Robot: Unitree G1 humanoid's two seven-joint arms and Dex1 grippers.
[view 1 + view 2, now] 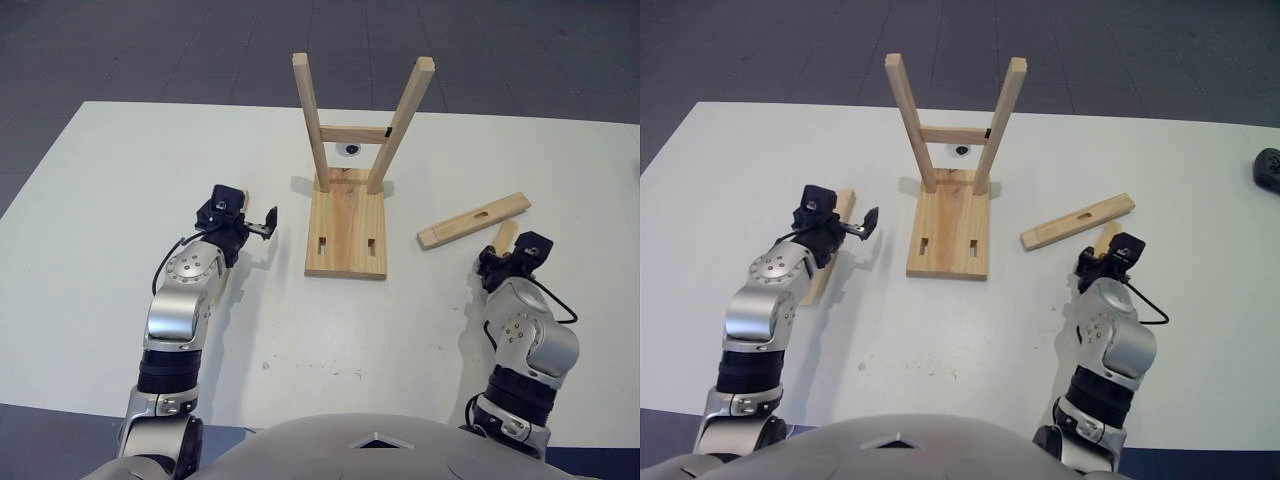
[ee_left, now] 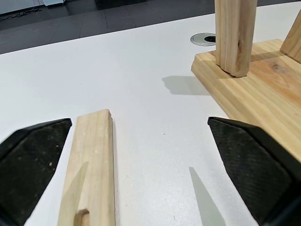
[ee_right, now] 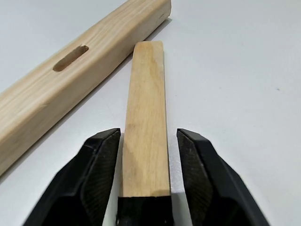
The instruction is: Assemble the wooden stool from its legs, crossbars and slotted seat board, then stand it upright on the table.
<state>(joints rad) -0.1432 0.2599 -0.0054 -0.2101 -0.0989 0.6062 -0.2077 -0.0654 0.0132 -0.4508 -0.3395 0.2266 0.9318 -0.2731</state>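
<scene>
Seat board (image 1: 346,225) lies flat mid-worktop (image 1: 150,170). Two legs (image 1: 311,120) (image 1: 400,125) stand in its far end, leaning apart toward the top and tied by a crossbar (image 1: 352,134). The two slots (image 1: 325,242) at the near end are open. Your left gripper (image 2: 139,121) sits just left of the board with its fingers (image 2: 33,160) spread wide and gripping nothing. A loose leg (image 2: 91,160) lies flat on the worktop between them, close to the left finger, slot facing up. The arm covers most of that leg from the head view. Your right gripper (image 3: 148,133) is at the near right with its fingers (image 3: 101,169) set narrow on either side of a thin loose crossbar (image 3: 146,94). A slim gap shows on each side, so it isn't clamped. The bar points away toward the far side. Another slotted leg (image 1: 474,220) lies flat just beyond, angled, right of the board and apart from it. Cable grommet (image 2: 203,38) sits in the worktop behind the board.
</scene>
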